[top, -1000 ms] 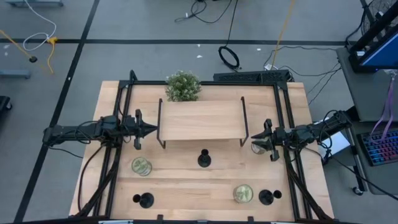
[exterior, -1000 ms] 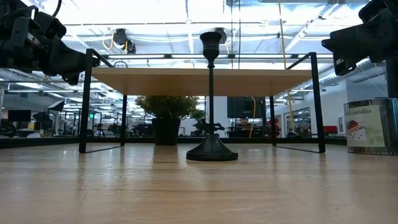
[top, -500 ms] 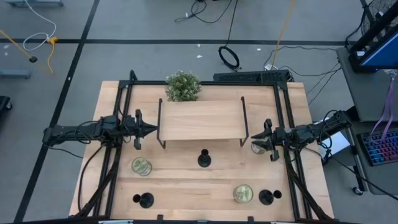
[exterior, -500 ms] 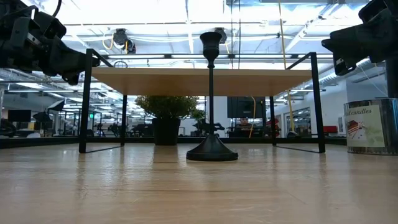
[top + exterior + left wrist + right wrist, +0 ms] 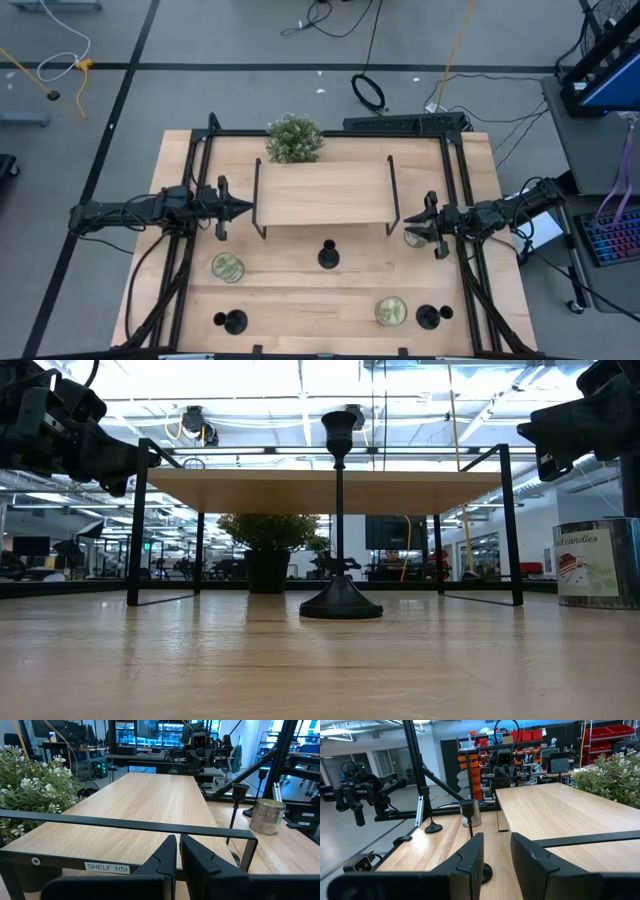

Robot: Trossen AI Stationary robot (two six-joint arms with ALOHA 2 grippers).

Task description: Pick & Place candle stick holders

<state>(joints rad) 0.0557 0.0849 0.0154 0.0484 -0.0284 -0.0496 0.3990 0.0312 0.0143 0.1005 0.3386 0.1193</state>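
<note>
Three matte-black candle stick holders stand upright on their disc bases on the wooden table: one in the middle [image 5: 328, 256], just in front of the shelf, also in the low view [image 5: 340, 510]; one near the front left [image 5: 235, 322]; one near the front right [image 5: 430, 317]. My left gripper [image 5: 243, 209] hovers at the shelf's left end, fingers shut and empty [image 5: 178, 851]. My right gripper [image 5: 420, 224] hovers at the shelf's right end, fingers open and empty [image 5: 497, 851]. Both point toward the shelf, above the table.
A low wooden shelf [image 5: 323, 193] on thin black legs stands mid-table, with a bushy green plant [image 5: 294, 138] behind it. Candle tins stand at the left [image 5: 227, 267], front right [image 5: 390, 311] and beside my right gripper [image 5: 411, 238]. Black frame rails [image 5: 190, 250] run along both sides.
</note>
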